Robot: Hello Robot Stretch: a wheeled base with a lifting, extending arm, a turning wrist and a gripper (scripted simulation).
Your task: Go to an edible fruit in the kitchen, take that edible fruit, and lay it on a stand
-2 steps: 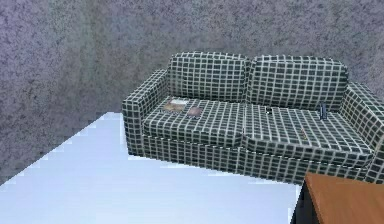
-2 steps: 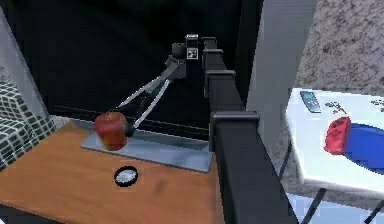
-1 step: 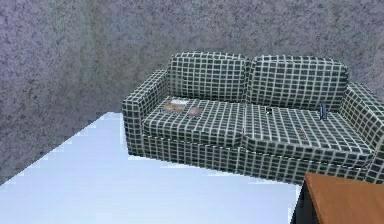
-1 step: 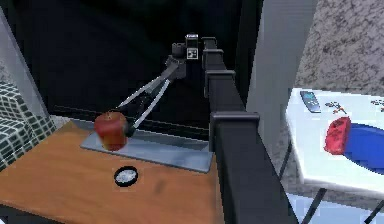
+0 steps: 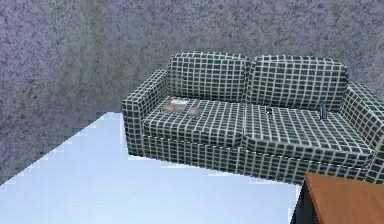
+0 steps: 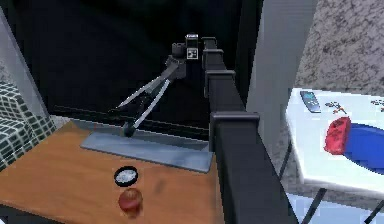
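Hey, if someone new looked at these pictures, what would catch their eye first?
The checked sofa at the forward view's right stands out first. In the arm side view, the dark arm rises right of the middle, and a round red fruit sits on the wooden tabletop at bottom left.

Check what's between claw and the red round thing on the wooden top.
Arm side view: between claw and red round thing lie a grey flat slab and a small black-rimmed disc.

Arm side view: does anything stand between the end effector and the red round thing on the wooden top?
Yes: a small round disc lies on the wooden top between the end effector and the red round thing.
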